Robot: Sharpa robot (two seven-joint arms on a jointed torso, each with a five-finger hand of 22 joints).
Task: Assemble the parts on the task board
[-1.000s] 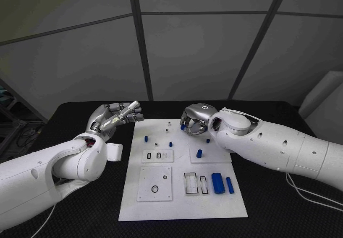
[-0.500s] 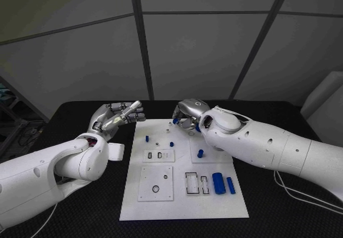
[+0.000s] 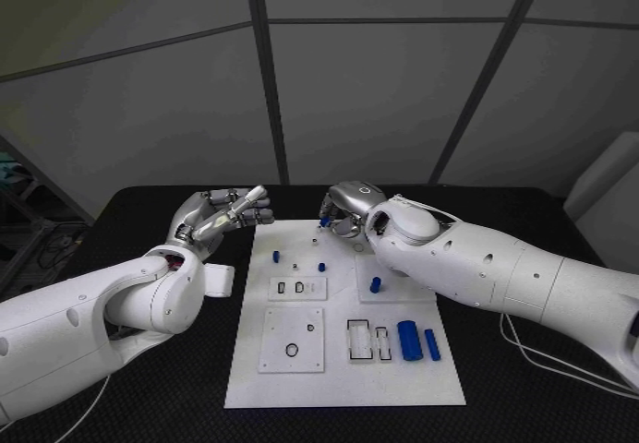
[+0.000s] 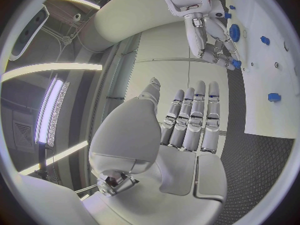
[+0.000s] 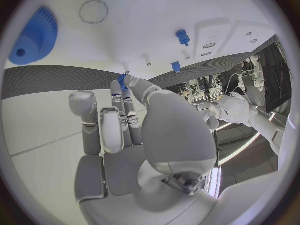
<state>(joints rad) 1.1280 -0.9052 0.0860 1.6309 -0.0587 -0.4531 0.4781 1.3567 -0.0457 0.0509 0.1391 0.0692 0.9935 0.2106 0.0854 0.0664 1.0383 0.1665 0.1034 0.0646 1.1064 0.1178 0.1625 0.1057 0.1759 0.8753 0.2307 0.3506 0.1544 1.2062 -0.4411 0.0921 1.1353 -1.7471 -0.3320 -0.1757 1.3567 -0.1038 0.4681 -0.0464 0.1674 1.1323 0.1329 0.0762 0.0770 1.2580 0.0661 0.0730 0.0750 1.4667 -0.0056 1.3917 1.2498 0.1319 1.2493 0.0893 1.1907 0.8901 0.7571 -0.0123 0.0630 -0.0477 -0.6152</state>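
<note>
While my right robot hand (image 3: 349, 210) hangs over the top edge of the board (image 3: 341, 378), just above the frame's middle, its fingertips pinch a small blue part (image 3: 325, 222); the right wrist view shows that same blue piece (image 5: 122, 78) nipped at the fingertips above the white plate. My left robot hand (image 3: 220, 215) is raised at the upper left of the board, off its edge, fingers held straight and close together with nothing in them.

The board lies in the lower middle of the frame on the black worktop (image 3: 533, 369). On its left half sit two raised white blocks: the upper one (image 3: 297, 289) has narrow slots, the lower one (image 3: 291, 341) carries a dark ring and a small hole. To the lower right, dark rectangular recesses (image 3: 355, 340) look unfilled. Just right of them lie a thick blue cylinder (image 3: 407, 340) and a thinner blue rod (image 3: 430, 344), side by side. Small blue pegs stand near the top left (image 3: 276, 256), centre (image 3: 321, 268) and right (image 3: 374, 284). My right arm (image 3: 479, 268) covers the board's upper right corner.
</note>
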